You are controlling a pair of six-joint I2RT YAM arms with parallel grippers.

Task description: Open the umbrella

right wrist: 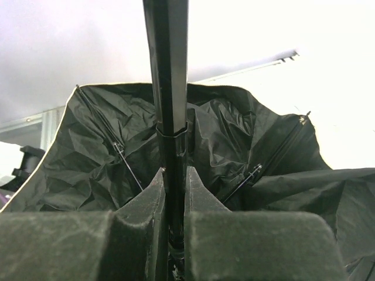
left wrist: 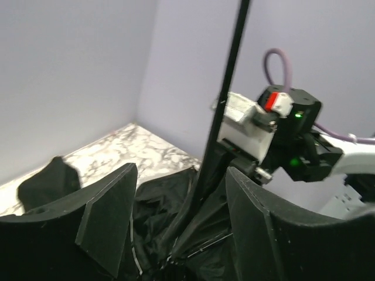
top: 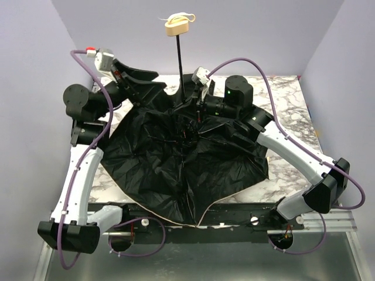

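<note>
**A:** Starting on the left, what do we have?

**B:** Our left gripper [left wrist: 179, 193] has its jaws wide apart and holds nothing. From its wrist camera we see the shaft [left wrist: 229, 58] of the umbrella [top: 181, 158] rising in the gap, touching neither finger.

**A:** And where is the umbrella?

**B:** We see it upside down in the middle of the marble table [top: 293, 111], between our two arms. Its canopy [top: 135, 158] is spread out, with the crumpled black lining facing up. The thin shaft stands upright from the centre, and the oval tan handle [top: 177, 26] is at the top.

**A:** And on the right?

**B:** Our right gripper [right wrist: 174, 181] is clamped on the shaft low down, near where the ribs meet. Both fingers are pressed against it.
</note>
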